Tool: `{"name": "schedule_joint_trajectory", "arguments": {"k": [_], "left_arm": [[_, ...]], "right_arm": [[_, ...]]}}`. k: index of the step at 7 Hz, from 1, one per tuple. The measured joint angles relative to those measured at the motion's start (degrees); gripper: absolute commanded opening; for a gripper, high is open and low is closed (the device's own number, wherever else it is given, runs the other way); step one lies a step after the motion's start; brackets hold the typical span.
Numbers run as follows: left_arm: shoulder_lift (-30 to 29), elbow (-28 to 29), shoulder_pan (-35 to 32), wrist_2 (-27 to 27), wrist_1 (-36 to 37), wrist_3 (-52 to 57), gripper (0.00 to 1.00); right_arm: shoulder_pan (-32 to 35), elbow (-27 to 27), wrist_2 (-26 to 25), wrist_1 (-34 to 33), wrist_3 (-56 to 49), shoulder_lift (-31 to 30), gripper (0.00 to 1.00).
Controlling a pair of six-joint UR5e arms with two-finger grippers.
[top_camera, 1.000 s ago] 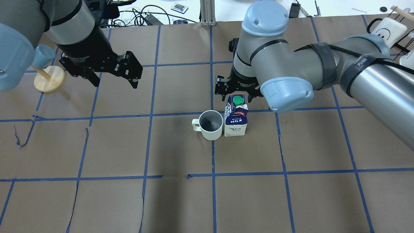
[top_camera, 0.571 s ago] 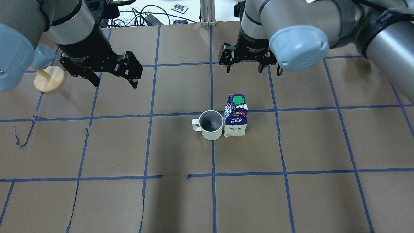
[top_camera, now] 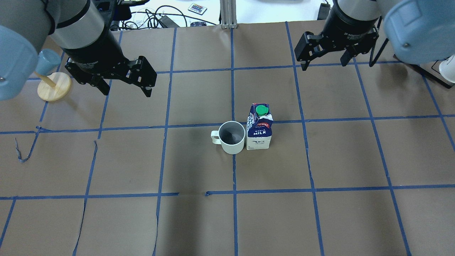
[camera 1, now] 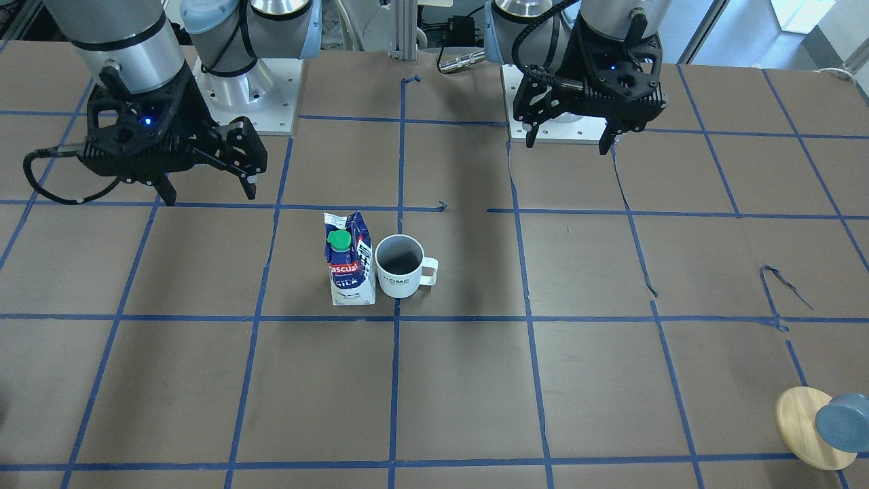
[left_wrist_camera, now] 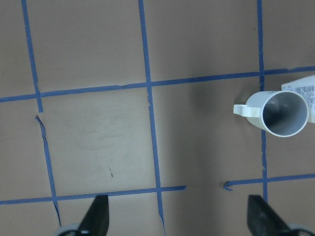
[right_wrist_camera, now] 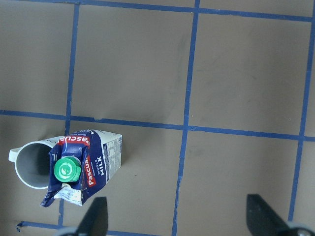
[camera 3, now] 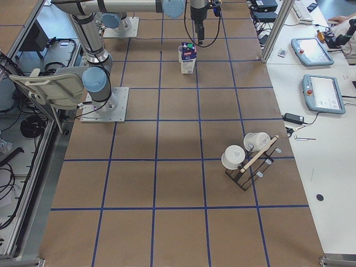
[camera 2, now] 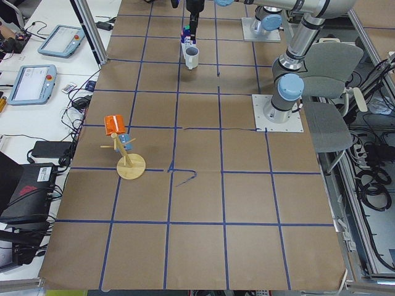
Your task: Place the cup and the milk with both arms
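The white cup (top_camera: 231,137) stands upright at the table's middle with its handle to the view's left. The milk (top_camera: 259,126) stands upright against its right side. Both also show in the front view, cup (camera 1: 398,266) and milk (camera 1: 349,261). My left gripper (top_camera: 127,93) is open and empty, high over the table, far to the back left of the cup. My right gripper (top_camera: 323,67) is open and empty, to the back right of the milk. The left wrist view shows the cup (left_wrist_camera: 283,113) at its right edge. The right wrist view shows the milk (right_wrist_camera: 81,167) at lower left.
A wooden peg stand (top_camera: 53,85) with a blue cup stands at the far left. A rack with white mugs (camera 3: 247,158) stands at the table's right end. Cables (top_camera: 156,16) lie past the back edge. Blue tape lines grid the brown paper.
My right gripper, open, has risen from just behind the milk and swung away to the back right. The left arm, cup and milk have not moved.
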Motion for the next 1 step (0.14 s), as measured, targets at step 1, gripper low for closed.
{"name": "schedule_joint_trajectory", "arguments": {"k": [1], "left_arm": [[0.0, 0.0, 0.0, 0.0, 0.0, 0.0, 1.0]], "right_arm": [[-0.11, 1.06, -0.91, -0.85, -0.53, -1.08, 1.0]]}}
